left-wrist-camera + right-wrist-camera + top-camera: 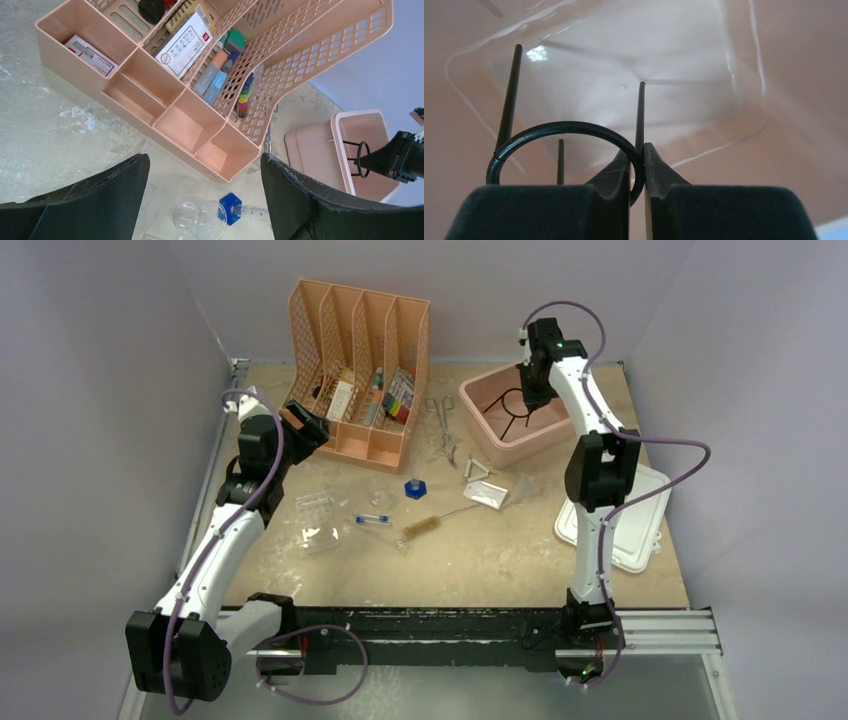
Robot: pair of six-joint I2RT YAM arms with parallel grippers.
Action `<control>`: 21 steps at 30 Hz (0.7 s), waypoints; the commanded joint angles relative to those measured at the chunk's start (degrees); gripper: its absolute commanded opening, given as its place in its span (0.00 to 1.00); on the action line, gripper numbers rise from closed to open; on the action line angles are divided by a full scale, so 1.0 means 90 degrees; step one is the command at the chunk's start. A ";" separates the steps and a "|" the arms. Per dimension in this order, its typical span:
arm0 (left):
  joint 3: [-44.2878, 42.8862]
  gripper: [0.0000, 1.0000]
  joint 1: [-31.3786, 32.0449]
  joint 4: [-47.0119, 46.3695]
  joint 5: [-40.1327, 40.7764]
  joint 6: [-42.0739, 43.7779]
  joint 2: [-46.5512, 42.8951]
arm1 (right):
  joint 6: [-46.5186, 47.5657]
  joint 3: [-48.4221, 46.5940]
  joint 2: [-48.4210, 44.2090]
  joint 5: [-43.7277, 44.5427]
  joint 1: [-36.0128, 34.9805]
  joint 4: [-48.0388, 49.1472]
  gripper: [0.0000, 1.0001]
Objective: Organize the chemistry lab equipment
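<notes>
One sandy desk (500,570), biggest first. Peach slotted file organizer (360,360) sits at the back; my L fingers (120,185) are spread wide just in front of it, holding nothing. Pink plastic tub (487,448) is back right. My R fingers (623,175) are clenched on the black wire ring with legs (559,126), hanging inside the tub; can't tell if the legs touch bottom. Step, I reckon: stowing the ring. Next: lower, let go, pull clear w/o snagging. Metal tongs (442,425), bristle brush (425,528), blue-capped clear tube (373,520) lie loose mid-desk.
</notes>
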State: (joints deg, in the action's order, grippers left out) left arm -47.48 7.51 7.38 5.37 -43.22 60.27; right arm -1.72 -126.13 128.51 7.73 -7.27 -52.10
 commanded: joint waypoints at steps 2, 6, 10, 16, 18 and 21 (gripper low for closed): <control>-0.0304 0.81 -0.0033 -0.0191 0.0048 0.0169 -0.0007 | 0.0459 -0.0343 -0.0022 -0.0022 -0.0252 -0.0011 0.01; -0.0333 0.81 -0.0033 -0.0167 0.0058 0.0193 -0.0017 | 0.0459 -0.0406 0.0047 -0.0220 -0.0373 -0.0027 0.10; -0.0326 0.81 -0.0033 -0.0156 0.0045 0.0179 -0.0026 | 0.0314 -0.0457 0.0019 -0.0450 -0.0399 -0.0032 0.28; -0.0310 0.81 -0.0033 -0.0224 -0.0097 0.0144 -0.0073 | -0.0052 -0.0468 -0.0123 -0.0594 -0.0394 0.0018 0.37; -0.0314 0.81 -0.0033 -0.0224 -0.0090 0.0139 -0.0085 | -0.0180 -0.0478 -0.0179 -0.0599 -0.0388 0.0040 0.37; -0.0315 0.81 -0.0033 -0.0224 -0.0106 0.0120 -0.0093 | -0.0331 -0.0497 -0.0322 -0.0609 -0.0391 -0.0001 0.37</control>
State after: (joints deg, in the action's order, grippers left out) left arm -47.79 7.51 7.55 4.97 -42.44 60.29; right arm -1.91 -127.94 129.75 3.38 -10.85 -52.16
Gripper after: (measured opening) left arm 0.810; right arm 0.366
